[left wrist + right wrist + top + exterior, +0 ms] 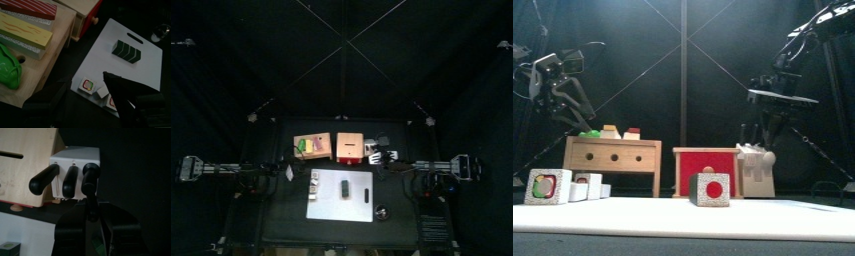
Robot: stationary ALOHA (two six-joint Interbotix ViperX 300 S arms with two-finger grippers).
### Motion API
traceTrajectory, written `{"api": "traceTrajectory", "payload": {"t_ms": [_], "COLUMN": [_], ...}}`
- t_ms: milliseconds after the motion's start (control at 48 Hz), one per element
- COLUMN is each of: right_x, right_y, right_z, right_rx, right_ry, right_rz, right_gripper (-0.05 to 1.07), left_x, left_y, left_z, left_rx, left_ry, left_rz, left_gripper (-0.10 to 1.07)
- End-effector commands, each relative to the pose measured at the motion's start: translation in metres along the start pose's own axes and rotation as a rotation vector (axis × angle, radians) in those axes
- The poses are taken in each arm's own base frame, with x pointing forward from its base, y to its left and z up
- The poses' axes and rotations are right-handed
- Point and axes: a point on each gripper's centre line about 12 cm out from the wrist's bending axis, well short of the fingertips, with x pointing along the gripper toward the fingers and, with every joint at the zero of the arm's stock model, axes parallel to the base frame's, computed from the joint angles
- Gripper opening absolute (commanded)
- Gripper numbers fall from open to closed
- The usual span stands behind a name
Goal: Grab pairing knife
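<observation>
A white knife block (75,158) holds three black-handled knives, standing right of the red box (349,147). The pairing knife (90,178) is the handle nearest the block's outer edge. My right gripper (91,210) hangs over the block (755,165), and its jaws press against that handle from both sides. The knife still sits in its slot. The other two handles (43,179) (69,180) stand free beside it. My left gripper (80,92) hovers open and empty over the table's left side, near small sushi blocks (87,85).
A wooden crate (309,146) with toy food on top stands left of the red box. A white cutting board (341,187) carries a green striped block (127,50). Small picture blocks (710,188) (548,186) stand along the board's left edge.
</observation>
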Motion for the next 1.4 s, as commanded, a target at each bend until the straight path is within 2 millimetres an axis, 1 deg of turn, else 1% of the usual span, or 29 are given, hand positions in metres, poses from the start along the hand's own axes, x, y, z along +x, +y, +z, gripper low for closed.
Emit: {"api": "traceTrajectory", "payload": {"t_ms": [0,208,312,562,750,1000,1229,1375], "right_x": [-0.008,-0.013,-0.017,-0.025,-0.036,-0.050,-0.057,-0.063], "right_y": [0.005,0.008,0.007,0.011,0.013,0.011,0.007,0.008], "right_z": [0.006,0.003,0.002,-0.003,-0.001,0.000,-0.004,-0.004], "right_rx": [0.018,0.044,0.072,0.065,0.065,0.073,0.061,0.062], "right_ry": [-0.009,-0.008,-0.024,-0.034,-0.044,-0.048,-0.053,-0.052], "right_rz": [0.009,0.015,0.017,0.034,0.051,0.068,0.046,0.057], "right_gripper": [0.48,0.44,0.44,0.44,0.44,0.44,0.44,0.44], "left_x": [0.000,0.000,0.000,0.000,0.000,0.000,0.000,0.000], "left_y": [-0.002,-0.002,-0.002,-0.002,-0.002,-0.002,-0.002,-0.002], "left_z": [0.007,0.006,0.005,0.005,0.006,0.006,0.005,0.005], "left_rx": [0.002,0.002,0.001,0.001,-0.001,0.001,-0.002,-0.001], "left_ry": [-0.017,-0.014,-0.012,-0.013,-0.014,-0.014,-0.012,-0.012], "left_rz": [-0.006,-0.005,-0.005,-0.006,-0.005,-0.007,-0.005,-0.006], "left_gripper": [0.89,0.89,0.89,0.89,0.89,0.89,0.89,0.89]}}
